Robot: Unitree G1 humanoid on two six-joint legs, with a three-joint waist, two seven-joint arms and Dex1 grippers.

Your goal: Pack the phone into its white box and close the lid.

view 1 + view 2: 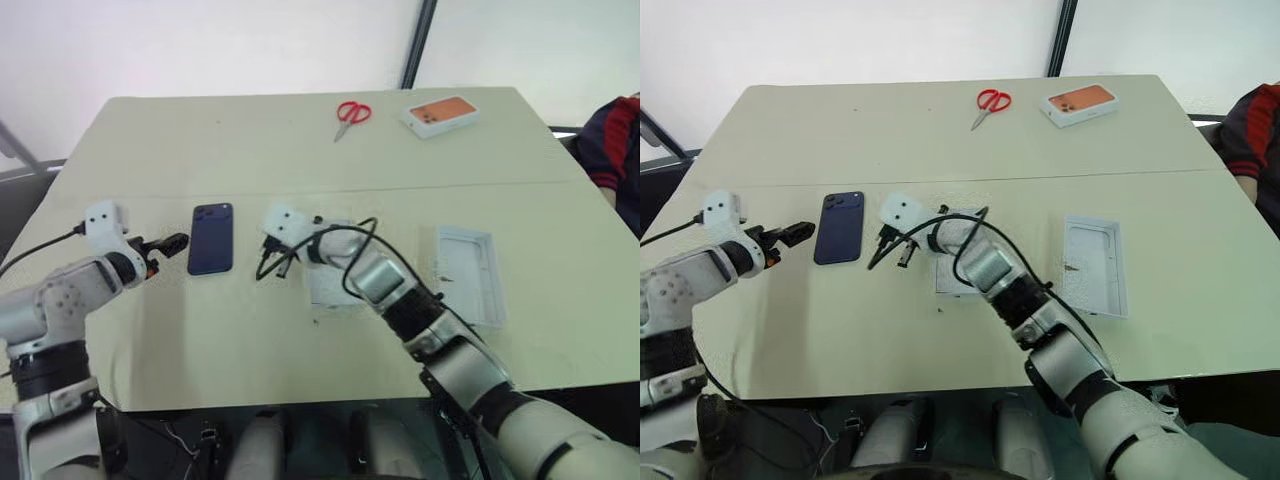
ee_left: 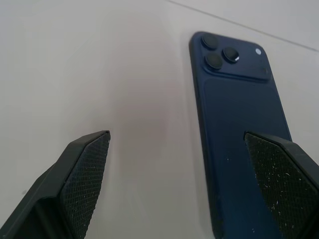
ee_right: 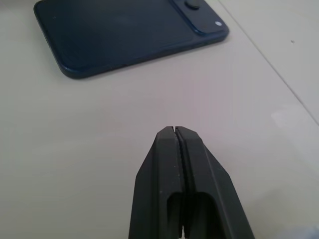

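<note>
The dark blue phone [image 1: 211,238] lies flat on the table, back up, with its camera cluster at the far end. My left gripper [image 1: 170,243] is open just left of it; in the left wrist view one finger [image 2: 279,174] hangs over the phone [image 2: 239,129]. My right gripper [image 1: 273,262] is shut and empty, a little right of the phone [image 3: 124,35]. The lid [image 1: 470,272] lies open side up to the right, showing its pale grey inside. A white cardboard piece [image 1: 328,292] lies partly under my right forearm; whether it is the white box I cannot tell.
Red scissors [image 1: 352,112] and a white box printed with an orange phone [image 1: 440,115] lie at the table's far side. A person's sleeve [image 1: 615,140] shows at the right edge. Cables run along both wrists.
</note>
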